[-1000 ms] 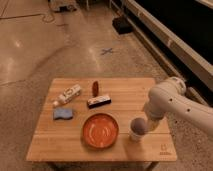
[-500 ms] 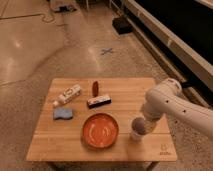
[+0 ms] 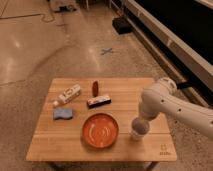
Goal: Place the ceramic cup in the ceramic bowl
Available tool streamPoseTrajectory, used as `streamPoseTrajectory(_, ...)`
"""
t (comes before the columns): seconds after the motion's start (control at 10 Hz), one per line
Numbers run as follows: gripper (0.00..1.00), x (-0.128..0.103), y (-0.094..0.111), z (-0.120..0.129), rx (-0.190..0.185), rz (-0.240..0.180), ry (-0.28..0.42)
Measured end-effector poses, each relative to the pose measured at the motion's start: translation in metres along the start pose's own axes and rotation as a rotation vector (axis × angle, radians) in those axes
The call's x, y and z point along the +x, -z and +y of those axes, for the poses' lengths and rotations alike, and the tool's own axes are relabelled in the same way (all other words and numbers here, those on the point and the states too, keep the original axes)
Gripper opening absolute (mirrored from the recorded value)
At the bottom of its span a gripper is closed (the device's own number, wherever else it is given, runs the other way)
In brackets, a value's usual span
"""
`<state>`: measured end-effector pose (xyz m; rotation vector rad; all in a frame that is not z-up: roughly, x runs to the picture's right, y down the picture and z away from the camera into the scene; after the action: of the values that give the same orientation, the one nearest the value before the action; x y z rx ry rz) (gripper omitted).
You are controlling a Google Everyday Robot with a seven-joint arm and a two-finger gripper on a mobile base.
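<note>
From where I stood there was only the one view, looking down on the wooden table (image 3: 150,87) from its near side. The bowl (image 3: 101,130) sat near the front edge, about midway along, with nothing in it. Just right of the bowl, and not touching it, stood the cup (image 3: 135,135), upright on the wood. Its white side and open mouth showed.

The white arm (image 3: 170,102) reached in from the right of the bowl and bent down over the cup. The gripper (image 3: 139,126) hung at the back rim of the cup, leaving its mouth in view. I could not tell how far open it was, nor whether it had hold of the cup or only touched it.

Left of the bowl lay a blue sponge (image 3: 63,114). Behind the bowl was a dark bar with a white top (image 3: 99,102). Behind that stood a small reddish-brown thing (image 3: 95,88). A white bottle (image 3: 68,94) lay on its side to the back left of the bowl. On the floor well behind the table was a blue cross (image 3: 106,51).
</note>
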<state>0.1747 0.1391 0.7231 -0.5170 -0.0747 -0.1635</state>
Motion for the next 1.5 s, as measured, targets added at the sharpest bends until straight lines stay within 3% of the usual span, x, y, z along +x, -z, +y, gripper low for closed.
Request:
streamPoseTrajectory(0.1,0.05,-0.022,0.015,-0.006,0.007,0.01,0.041)
streamPoseTrajectory(0.2,0.01,-0.038,0.023,-0.01,0.01,0.016,0.065)
streamPoseTrajectory(0.4,0.01,-0.071,0.038,-0.02,0.02,0.031,0.113)
streamPoseTrajectory(0.6,0.01,-0.078,0.043,-0.023,0.023,0.036,0.146)
streamPoseTrajectory(0.8,0.04,-0.081,0.034,-0.019,0.016,0.041,0.161)
streamPoseTrajectory(1.0,0.21,-0.08,0.02,-0.019,0.01,0.028,0.159)
streamPoseTrajectory(1.5,0.71,-0.016,0.026,-0.023,-0.063,0.001,0.101)
